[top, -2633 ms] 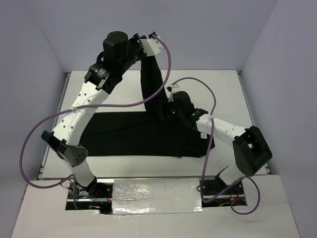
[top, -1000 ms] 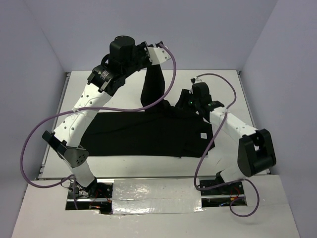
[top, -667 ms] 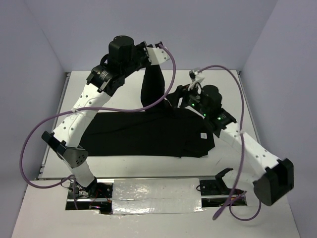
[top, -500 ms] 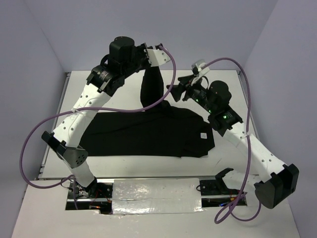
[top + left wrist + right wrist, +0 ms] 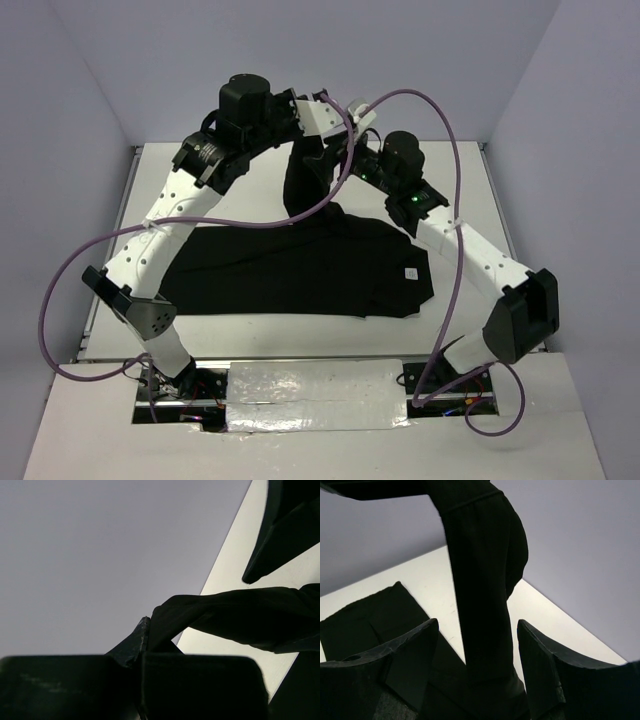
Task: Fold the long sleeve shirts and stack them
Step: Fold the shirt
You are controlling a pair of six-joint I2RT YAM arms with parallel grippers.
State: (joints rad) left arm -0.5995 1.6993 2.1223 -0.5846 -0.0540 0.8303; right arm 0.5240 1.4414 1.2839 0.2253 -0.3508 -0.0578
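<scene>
Top view: you have the left arm arched high from its base at the near left, elbow raised, wrist turned toward the far centre; the left gripper (image 5: 314, 138) is clamped on one sleeve (image 5: 303, 180) of the long sleeve shirt (image 5: 290, 268). The sleeve hangs taut from the gripper down to the shirt body, which lies flat across the middle of the table (image 5: 225, 175), its white tag (image 5: 408, 274) near the right edge. The right arm rises from the near right, forearm slanting to the far centre, and the right gripper (image 5: 335, 160) sits just beside the hanging sleeve, below the left gripper. Left wrist view: the left gripper (image 5: 143, 637) has its jaws together on a fold of the sleeve (image 5: 240, 615), which stretches away to the right over the pale table (image 5: 235, 570). Right wrist view: the right gripper (image 5: 477, 626) has its jaws apart, one finger on each side of the sleeve (image 5: 480, 575), with a gap showing on both sides; the fingers (image 5: 410, 655) do not touch the cloth. The shirt body (image 5: 365, 625) lies on the table (image 5: 435, 575) beyond.
</scene>
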